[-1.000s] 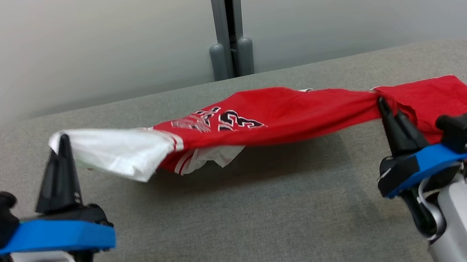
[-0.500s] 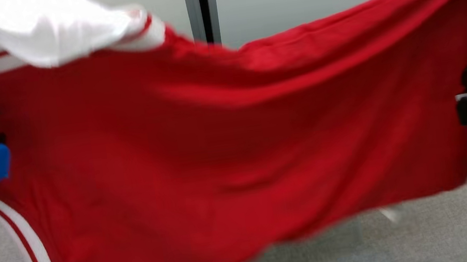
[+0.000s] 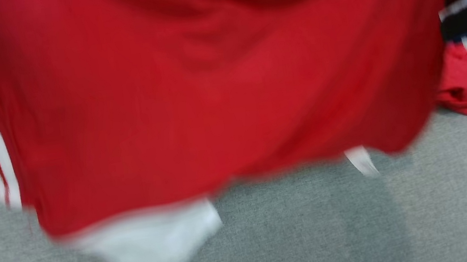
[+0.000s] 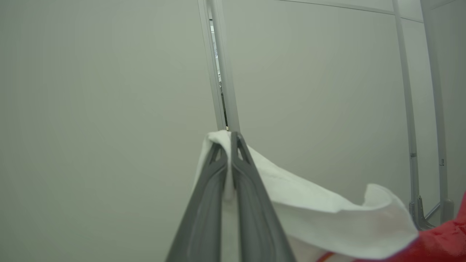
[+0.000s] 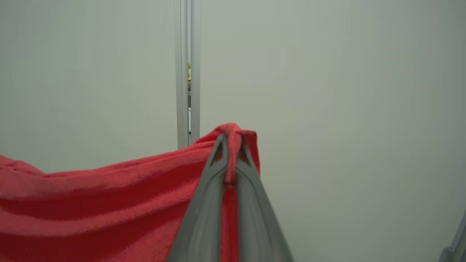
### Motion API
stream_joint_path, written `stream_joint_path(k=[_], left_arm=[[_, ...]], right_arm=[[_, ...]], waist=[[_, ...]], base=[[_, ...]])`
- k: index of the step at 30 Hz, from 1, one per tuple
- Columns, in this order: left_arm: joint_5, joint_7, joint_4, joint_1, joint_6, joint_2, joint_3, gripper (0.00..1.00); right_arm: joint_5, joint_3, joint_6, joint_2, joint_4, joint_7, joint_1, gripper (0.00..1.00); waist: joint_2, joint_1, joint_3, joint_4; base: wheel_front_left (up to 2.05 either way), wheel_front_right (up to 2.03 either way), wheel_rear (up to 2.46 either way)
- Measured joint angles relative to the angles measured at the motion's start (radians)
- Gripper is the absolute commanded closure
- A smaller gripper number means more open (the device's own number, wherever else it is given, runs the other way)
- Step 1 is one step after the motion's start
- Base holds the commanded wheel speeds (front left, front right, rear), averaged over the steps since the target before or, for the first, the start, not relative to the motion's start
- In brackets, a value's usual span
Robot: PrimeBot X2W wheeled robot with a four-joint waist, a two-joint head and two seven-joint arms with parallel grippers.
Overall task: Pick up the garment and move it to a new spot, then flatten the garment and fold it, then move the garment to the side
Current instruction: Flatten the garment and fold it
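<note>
Left wrist view shows you the left gripper (image 4: 230, 138) pinched tight on the garment (image 4: 309, 214) at its white sleeve; your right gripper (image 5: 233, 140) clamps its red edge, cloth hanging between both finger pairs.

Desk (image 3: 302, 239): grey woven covering, across the bottom of the frame.
On it: unclear whether the blurred hem of the garment (image 3: 209, 84) touches.
</note>
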Motion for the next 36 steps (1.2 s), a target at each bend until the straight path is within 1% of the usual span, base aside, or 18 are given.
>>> stream_joint_path(k=[4,7,9,12,15,18,21,24,27,30,32,36], left_arm=[[0.048,-0.047,0.14,-0.15,-0.027,-0.037,-0.024,1.0],[0.064,-0.093,0.238,-0.264,-0.042,-0.086,-0.033,1.0],[0.072,-0.12,0.289,-0.319,-0.044,-0.116,-0.041,1.0],[0.072,-0.169,0.356,-0.354,-0.044,-0.165,-0.047,1.0],[0.061,-0.208,0.413,-0.344,-0.052,-0.201,-0.058,1.0],[0.054,-0.253,0.45,-0.284,-0.053,-0.225,-0.071,1.0],[0.035,-0.304,0.479,-0.2,-0.065,-0.243,-0.078,1.0],[0.015,-0.353,0.493,-0.115,-0.079,-0.245,-0.079,1.0],[-0.011,-0.398,0.484,-0.013,-0.095,-0.243,-0.076,1.0],[-0.033,-0.447,0.442,0.089,-0.1,-0.234,-0.058,1.0],[-0.045,-0.472,0.404,0.164,-0.093,-0.226,-0.044,1.0],[-0.061,-0.506,0.314,0.351,-0.067,-0.225,-0.022,1.0]], right_arm=[[-0.065,0.015,0.0,-0.009,0.198,-0.054,-0.198,1.0],[-0.117,0.016,0.0,-0.008,0.333,-0.095,-0.331,1.0],[-0.147,0.014,0.0,-0.005,0.412,-0.121,-0.403,1.0],[-0.201,0.002,0.0,-0.001,0.529,-0.156,-0.476,1.0],[-0.255,-0.035,0.0,0.001,0.641,-0.199,-0.501,1.0],[-0.293,-0.079,0.0,0.002,0.739,-0.253,-0.502,1.0],[-0.291,-0.093,0.0,0.003,0.835,-0.314,-0.482,1.0],[-0.286,-0.098,0.0,0.005,0.919,-0.374,-0.441,1.0],[-0.26,-0.09,0.0,0.006,0.976,-0.435,-0.4,1.0],[-0.216,-0.067,0.0,0.005,1.004,-0.488,-0.359,1.0],[-0.18,-0.049,0.0,0.006,1.003,-0.512,-0.324,1.0],[-0.048,0.009,0.0,0.006,0.969,-0.535,-0.211,1.0]], waist=[[0.0,0.0001,0.065,0.013],[0.0,0.0,0.1,0.034],[0.0,0.0,0.121,0.049],[0.0,0.0,0.157,0.07],[0.0,0.0,0.197,0.092],[0.0,0.0,0.237,0.115],[0.0,0.0,0.271,0.135],[0.0,0.0,0.291,0.153],[0.0,0.0,0.292,0.156],[0.0,-0.0001,0.274,0.154],[0.0,-0.0003,0.255,0.154],[0.0,-0.0004,0.202,0.153]], base=[[0.0,0.0,0.0],[0.0,0.0,0.0],[0.0,0.0,0.0],[0.0,0.0,0.0],[0.0,0.0,0.0],[0.0,0.0,0.0],[0.0,0.0,0.0],[0.0,0.0,0.0],[0.0,0.0,0.0],[0.0,0.0,0.0],[0.0,0.0,0.0],[0.0,0.0,0.0]])
